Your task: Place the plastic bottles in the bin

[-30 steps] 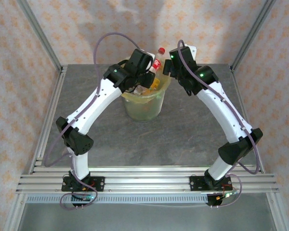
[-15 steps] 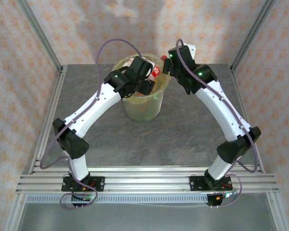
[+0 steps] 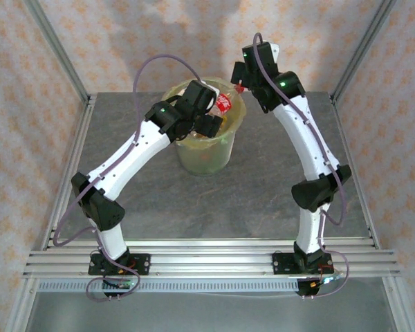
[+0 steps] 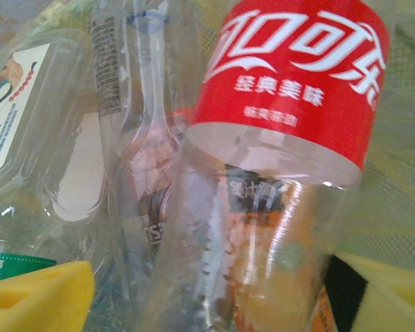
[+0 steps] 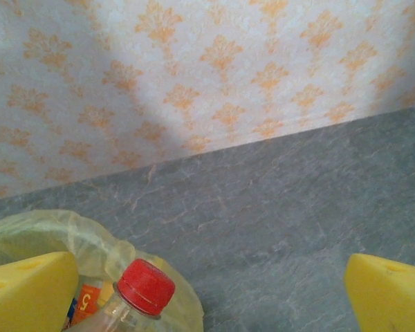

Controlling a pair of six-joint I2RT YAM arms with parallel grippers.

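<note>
Left claw [image 4: 221, 297], pads apart, hangs over the bin [image 3: 204, 155]; a red-label bottle [image 4: 297, 76] lies between the pads, unclamped, among other crushed bottles [image 4: 135, 104] inside. Right claw [image 5: 209, 294], pads wide apart, sits above the bin's far rim, where 1 red cap [image 5: 146, 285] pokes up. The bin stands mid-way across the grey surface [image 3: 263, 194].

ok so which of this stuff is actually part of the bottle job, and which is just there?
Job: bin, yellow-lined; red-label bottle in it; crushed clear bottles in it too; left gripper over the bin; right gripper by its rim.
Just there: grey table; purple cables; aluminium frame; patterned wall.
</note>
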